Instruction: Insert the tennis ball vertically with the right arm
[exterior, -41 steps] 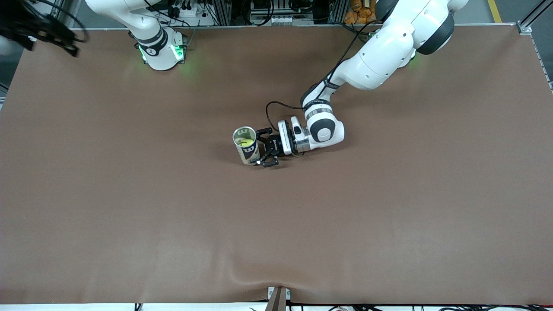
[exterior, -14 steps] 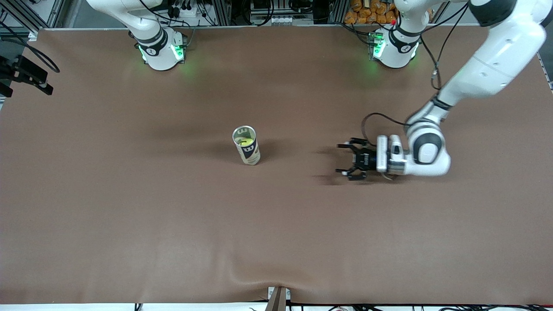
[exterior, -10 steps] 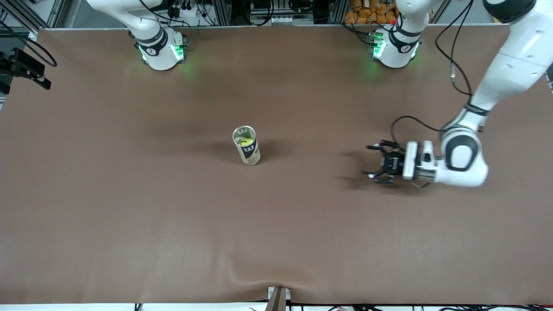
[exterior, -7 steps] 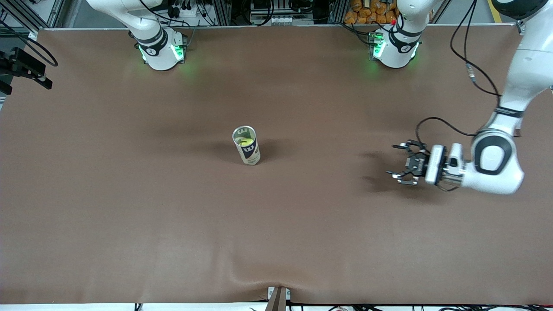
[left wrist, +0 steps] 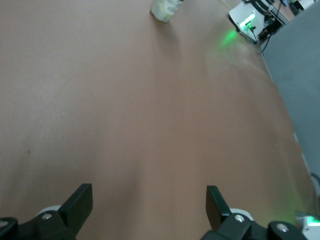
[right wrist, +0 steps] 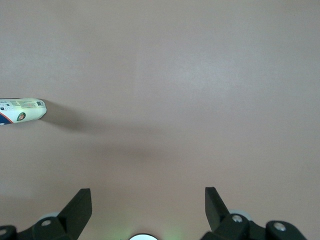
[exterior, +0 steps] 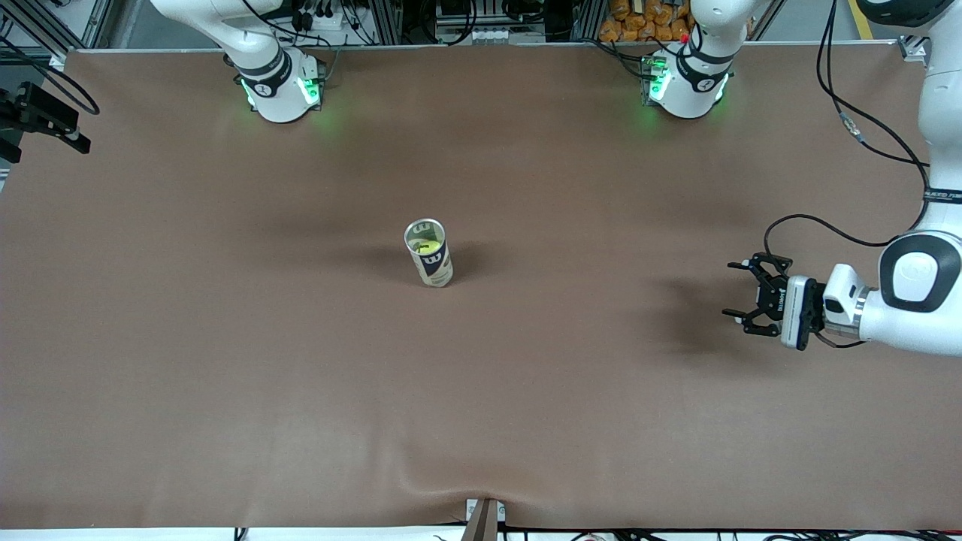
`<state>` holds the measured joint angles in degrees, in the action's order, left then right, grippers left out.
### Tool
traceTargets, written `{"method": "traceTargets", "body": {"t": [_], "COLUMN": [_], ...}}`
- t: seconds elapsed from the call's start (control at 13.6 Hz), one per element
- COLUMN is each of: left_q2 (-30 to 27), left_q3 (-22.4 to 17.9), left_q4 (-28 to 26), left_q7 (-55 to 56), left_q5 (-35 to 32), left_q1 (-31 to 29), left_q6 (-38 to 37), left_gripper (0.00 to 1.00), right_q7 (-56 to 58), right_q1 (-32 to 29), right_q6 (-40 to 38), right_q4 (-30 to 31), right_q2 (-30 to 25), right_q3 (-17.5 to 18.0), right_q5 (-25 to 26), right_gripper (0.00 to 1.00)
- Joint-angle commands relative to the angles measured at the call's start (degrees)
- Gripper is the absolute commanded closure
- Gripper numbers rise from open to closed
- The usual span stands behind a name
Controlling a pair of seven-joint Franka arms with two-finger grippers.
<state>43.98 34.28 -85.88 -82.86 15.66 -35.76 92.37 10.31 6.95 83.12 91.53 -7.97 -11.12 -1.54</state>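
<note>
The can [exterior: 428, 252] stands upright mid-surface [exterior: 225, 338], tennis ball [exterior: 427, 246] inside. Left pincer [exterior: 744, 297] hovers toward the left arm's end, wide, empty. Right pincer [right wrist: 145, 210] wide, empty.

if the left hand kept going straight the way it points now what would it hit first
Can't say for sure. Between the open left hand and the upright can there is only bare table, but the hand's alignment is hard to judge, so what it would hit first isn't clear.

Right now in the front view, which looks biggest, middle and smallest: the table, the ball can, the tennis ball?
1. Table, biggest by far.
2. Ball can, standing upright mid-table.
3. Tennis ball, smallest, a yellow bit inside the can's open top.
</note>
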Motion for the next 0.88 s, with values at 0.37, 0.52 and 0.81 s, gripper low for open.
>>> {"method": "traceTargets", "body": {"t": [0.37,0.52,0.81], "left_q2": [-1.70,-6.51,-15.14], "left_q3": [-0.35,-0.35,-7.35], "left_q4": [4.30,5.81,5.81], "left_q7": [23.04,33.24,43.37], "left_q5": [-2.47,-5.10,-5.38], "left_q1": [1.31,1.92,10.07], "left_q6": [-7.35,-8.52,-11.94], "left_gripper": [0.00,0.00,0.00], "right_q7": [1.03,0.94,1.03], "right_q1": [-0.62,-0.62,-0.62], "right_q6": [-0.76,-0.76,-0.76], "right_q4": [-0.82,-0.91,-0.91], "right_q2": [0.85,0.85,0.85], "right_q3": [0.04,0.04,0.04], "right_q5": [-0.92,-0.92,-0.92], "right_gripper": [0.00,0.00,0.00]}}
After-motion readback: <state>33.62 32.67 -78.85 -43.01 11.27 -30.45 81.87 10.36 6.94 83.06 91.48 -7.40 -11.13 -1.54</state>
